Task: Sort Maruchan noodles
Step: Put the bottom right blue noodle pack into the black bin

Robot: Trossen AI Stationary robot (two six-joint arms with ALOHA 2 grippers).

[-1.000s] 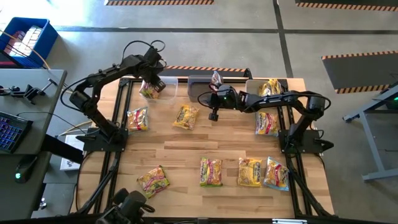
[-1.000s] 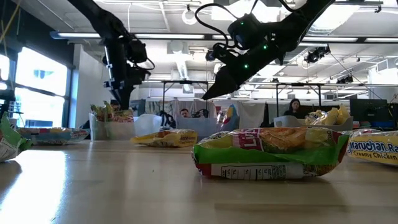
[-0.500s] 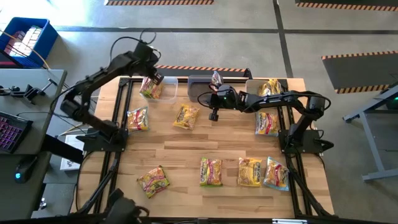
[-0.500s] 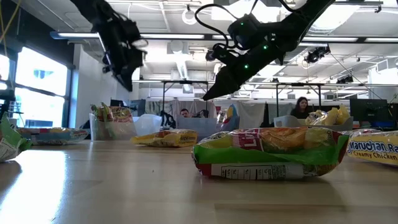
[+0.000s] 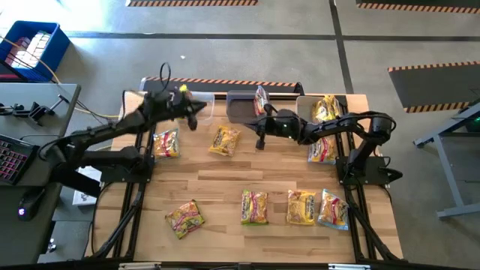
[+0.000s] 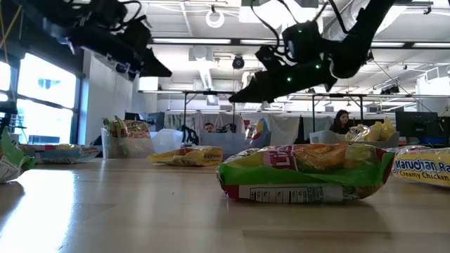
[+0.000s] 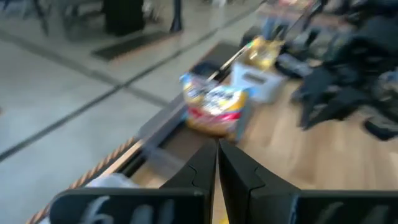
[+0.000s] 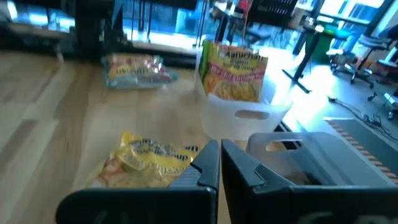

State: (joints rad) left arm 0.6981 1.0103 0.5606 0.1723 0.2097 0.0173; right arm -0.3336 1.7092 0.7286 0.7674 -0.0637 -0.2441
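We see the left gripper [image 5: 196, 118] has swung right off the clear plastic far-left bin [image 5: 196, 100], fingers clenched, empty. One yellow Maruchan noodle packet [image 5: 181, 91] inside; others loose on table. Right gripper [image 5: 259, 139] closed, empty.

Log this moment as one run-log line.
left gripper: shut, empty, raised | right gripper: shut, empty, above table | loose noodle packets: unsorted

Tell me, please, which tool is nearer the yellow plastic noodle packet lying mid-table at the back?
The right tool is nearer, just beside the yellow plastic noodle packet on its right. The left tool hovers farther off, toward the packet's back-left.
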